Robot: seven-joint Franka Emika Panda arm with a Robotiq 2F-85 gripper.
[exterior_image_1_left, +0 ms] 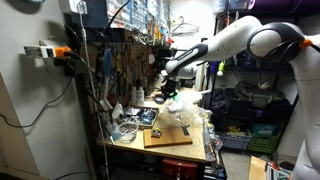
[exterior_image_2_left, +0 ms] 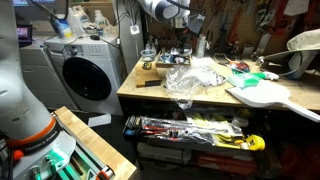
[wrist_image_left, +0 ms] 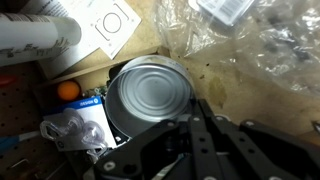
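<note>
In the wrist view a silver tin can [wrist_image_left: 150, 95] is held above the workbench by my gripper, seen from above with its top open. My gripper [wrist_image_left: 197, 112] has its two black fingers pressed together, with the tips right at the can's right edge and its rim pinched between them. In both exterior views the gripper [exterior_image_1_left: 168, 86] [exterior_image_2_left: 178, 45] hangs low over the back of the workbench, next to crumpled clear plastic [wrist_image_left: 250, 40] [exterior_image_2_left: 190, 77].
A white tube [wrist_image_left: 35, 35], a paper sheet [wrist_image_left: 110, 25], an orange ball [wrist_image_left: 68, 90] and a blister pack [wrist_image_left: 75, 130] lie around the can. A wooden board [exterior_image_1_left: 165, 136] lies on the bench. A tool pegboard [exterior_image_1_left: 125, 60], a washing machine [exterior_image_2_left: 90, 70] and a white cutout [exterior_image_2_left: 265, 95] are nearby.
</note>
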